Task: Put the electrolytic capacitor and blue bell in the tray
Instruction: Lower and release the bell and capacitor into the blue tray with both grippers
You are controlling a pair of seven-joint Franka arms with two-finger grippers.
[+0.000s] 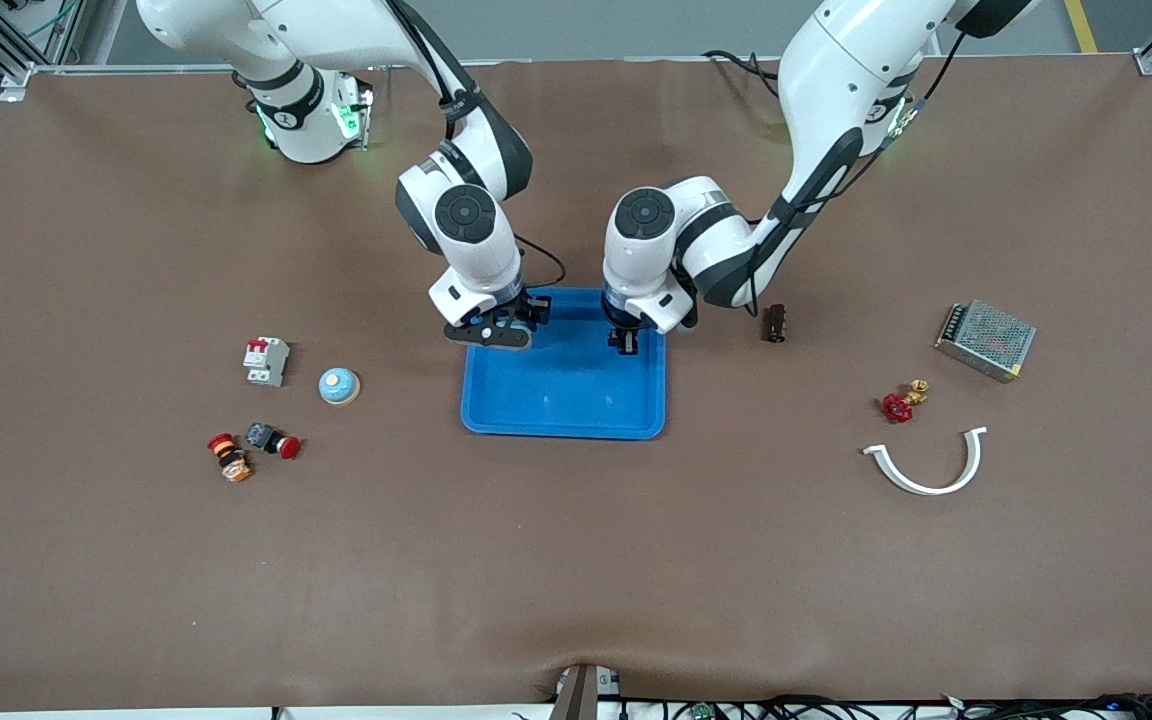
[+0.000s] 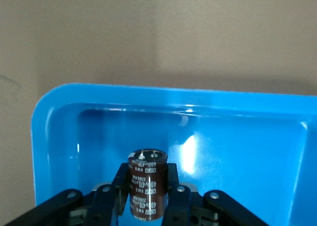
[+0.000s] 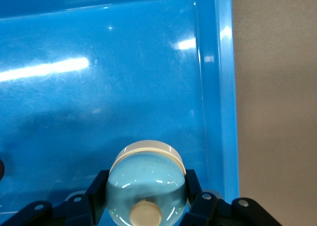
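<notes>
Left hand [image 2: 147, 206] clamped on dark-brown cylindrical electrolytic capacitor [image 2: 147, 184] with white lettering and silver terminal end; long axis runs along fingers, terminals visible from wrist, over shallow bright-blue plastic tray [image 1: 564, 415] at mid-table. Right hand [image 3: 147, 206] shut on pale-blue domed bell [image 3: 147, 186] with cream base ring and cream button, over same tray beside its rim.

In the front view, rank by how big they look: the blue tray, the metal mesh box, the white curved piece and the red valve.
1. blue tray
2. and 3. metal mesh box and white curved piece: look alike, unsure
4. red valve
</notes>
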